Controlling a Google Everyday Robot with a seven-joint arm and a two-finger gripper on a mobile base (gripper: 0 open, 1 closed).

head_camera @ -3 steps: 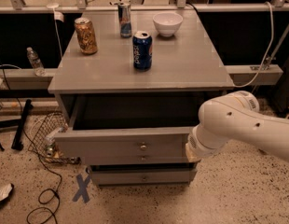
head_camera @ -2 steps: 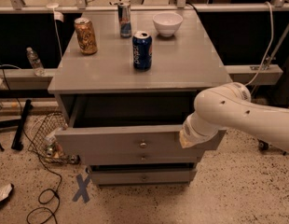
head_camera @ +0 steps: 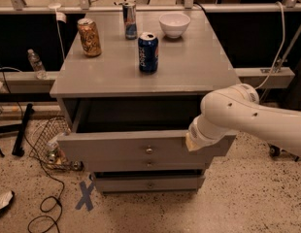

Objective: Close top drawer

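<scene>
1 relation decides the coming move. The wide grey wooden top drawer (head_camera: 116, 147), with a small round metal knob (head_camera: 149, 150) on its flat front, stands pulled out of the grey wooden cabinet (head_camera: 189, 67) toward the bottom of the frame. Closing it means travel from that front back toward the upper part of the frame, in under the cabinet top. The drawer's long axis runs left to right across the lower centre, and its dark open box shows between the front and the cabinet top. The robot's gripper (head_camera: 190, 141), at the end of the thick white arm (head_camera: 247, 118) that enters from the right edge, sits at the right part of the front, right of the knob and near the front's upper edge. It appears to touch the front, though the wrist hides the contact itself, and whether the gripper is apart or together cannot be told. Because it bears off-centre to the right, I judge a straight push toward the cabinet is called for, with some risk that the drawer skews. 2 shallower grey knobbed drawer fronts (head_camera: 150, 182) lie lower in the frame and are not the target. 3 drink cans (head_camera: 148, 52) and 1 white bowl (head_camera: 174, 24) stand on the cabinet top, well apart from the arm.
</scene>
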